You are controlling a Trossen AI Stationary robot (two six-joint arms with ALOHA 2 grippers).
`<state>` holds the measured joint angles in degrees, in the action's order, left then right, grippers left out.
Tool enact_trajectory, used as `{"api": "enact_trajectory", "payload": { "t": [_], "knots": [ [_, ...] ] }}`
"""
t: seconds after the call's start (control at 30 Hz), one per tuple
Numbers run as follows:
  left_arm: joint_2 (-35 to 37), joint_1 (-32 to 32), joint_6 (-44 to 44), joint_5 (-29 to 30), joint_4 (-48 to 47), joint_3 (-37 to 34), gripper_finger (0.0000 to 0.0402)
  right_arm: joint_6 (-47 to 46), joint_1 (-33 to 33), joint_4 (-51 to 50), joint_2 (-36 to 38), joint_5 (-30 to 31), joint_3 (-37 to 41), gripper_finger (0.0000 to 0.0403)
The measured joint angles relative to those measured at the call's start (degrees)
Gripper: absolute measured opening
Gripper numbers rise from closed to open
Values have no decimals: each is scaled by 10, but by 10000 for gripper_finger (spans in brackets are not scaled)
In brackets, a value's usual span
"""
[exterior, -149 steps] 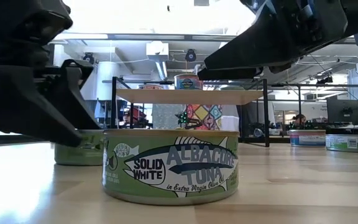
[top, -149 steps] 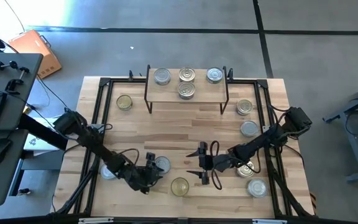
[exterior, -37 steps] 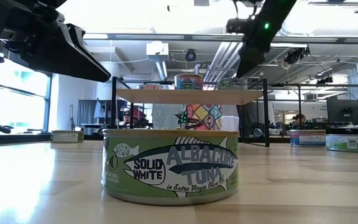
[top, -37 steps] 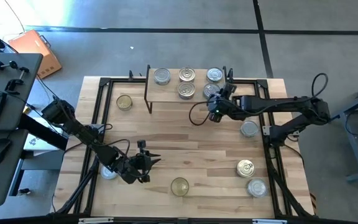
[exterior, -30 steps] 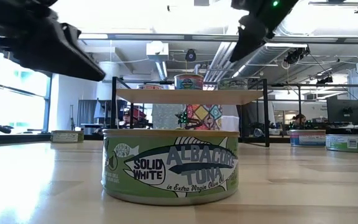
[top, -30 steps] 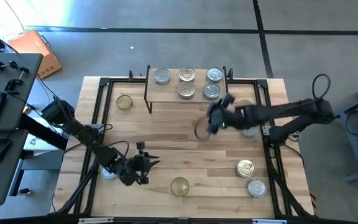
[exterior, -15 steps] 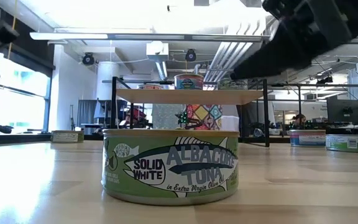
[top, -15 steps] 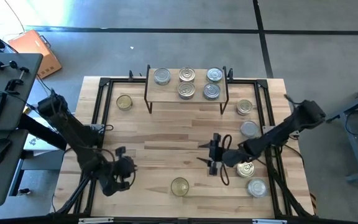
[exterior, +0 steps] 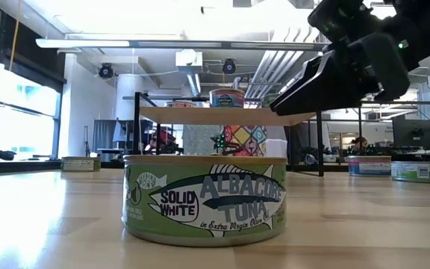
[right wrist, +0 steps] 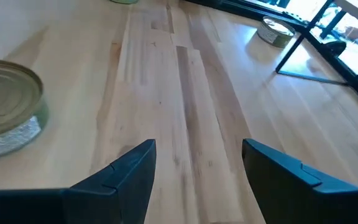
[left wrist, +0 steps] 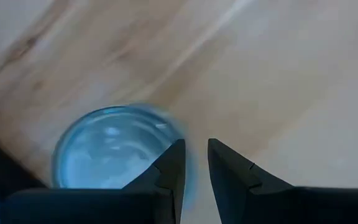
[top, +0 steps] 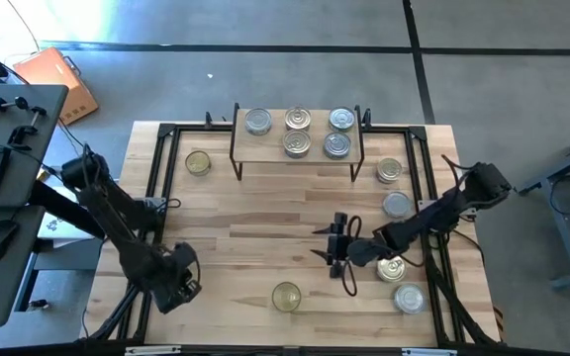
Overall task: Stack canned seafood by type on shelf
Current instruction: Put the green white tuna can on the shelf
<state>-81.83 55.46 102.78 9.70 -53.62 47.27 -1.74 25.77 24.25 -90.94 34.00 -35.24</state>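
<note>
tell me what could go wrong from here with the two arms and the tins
1. The left tool hangs over a silver tin with its fingers nearly shut and off to one side of the lid; coming down like this, it would likely strike the rim and shove the tin.
2. The right tool, open, sits close to the pull-ring tin; its trailing arm could nudge that tin while swinging.
3. The shelf already carries five tins, so adding more may bump them.

Five tins (top: pixel 296 121) sit on one shelf (top: pixel 265 150); seven more tins (top: pixel 286 295) rest on the tabletop.
</note>
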Motion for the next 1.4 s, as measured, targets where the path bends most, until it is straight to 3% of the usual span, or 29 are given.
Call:
{"api": "enact_trajectory", "payload": {
  "t": [0.1,0.2,0.27,0.4,0.47,0.7,0.8,0.93,1.03,1.17,1.3,1.4],
  "knots": [
    [-28,3,20,-16,-2,-14,51,0,-5,0,0,0,0,232],
    [-49,-1,-15,0,10,-18,40,-9,-8,1,0,0,0,232],
    [-56,-7,-64,40,51,-16,33,-8,-8,2,0,0,0,232],
    [-54,-31,-194,197,102,-12,21,-8,-11,4,0,0,0,232],
    [-55,-47,-262,243,152,3,16,-8,-16,4,0,0,0,232],
    [-53,-72,-407,294,152,44,4,-37,-25,1,0,-2,0,232],
    [-55,-71,-441,312,154,54,1,-52,-25,0,0,-4,0,232],
    [-53,-76,-459,381,129,56,4,-69,-24,0,0,-7,0,232],
    [-52,-100,-459,402,105,54,24,-77,-24,-1,0,-16,0,232],
    [-52,-151,-493,375,121,19,78,-88,-24,-1,0,-25,0,232],
    [-39,-205,-558,338,193,-39,147,-88,-24,-1,0,-28,0,232],
    [-15,-235,-658,329,299,-81,197,-87,-24,-1,0,-28,0,232]
  ]
}}
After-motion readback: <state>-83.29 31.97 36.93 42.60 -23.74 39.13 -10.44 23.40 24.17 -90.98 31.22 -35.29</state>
